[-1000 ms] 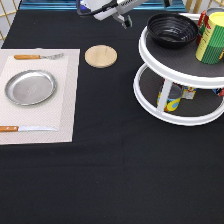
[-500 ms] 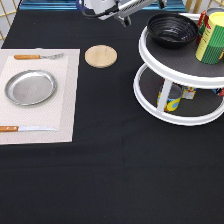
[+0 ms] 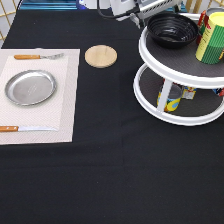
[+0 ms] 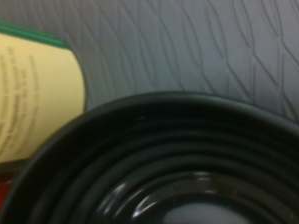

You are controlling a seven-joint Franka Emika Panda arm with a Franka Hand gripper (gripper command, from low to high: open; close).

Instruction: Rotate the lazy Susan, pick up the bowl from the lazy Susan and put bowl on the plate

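Shifted toward the exterior view's right since the earlier frame, the grey two-finger gripper (image 3: 136,19) hangs by the rim of the round glossy black ridged bowl (image 3: 173,30); its fingers are spread wide. Bowl: upper tier of the white two-tier lazy Susan (image 3: 175,107), beside a yellow-green canister (image 3: 213,39). Round silver metal plate (image 3: 30,87): beige placemat (image 3: 67,100), well apart.

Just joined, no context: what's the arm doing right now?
The gripper is at the exterior view's top, right beside the rim of the round glossy black bowl. The bowl sits on the top tier of the large white two-tier lazy Susan, next to a yellow-and-green canister. The jaws are wide open. The round shiny silver metal plate lies bare on the pale placemat at the exterior view's left. The wrist view shows the bowl's ridged inside close up.
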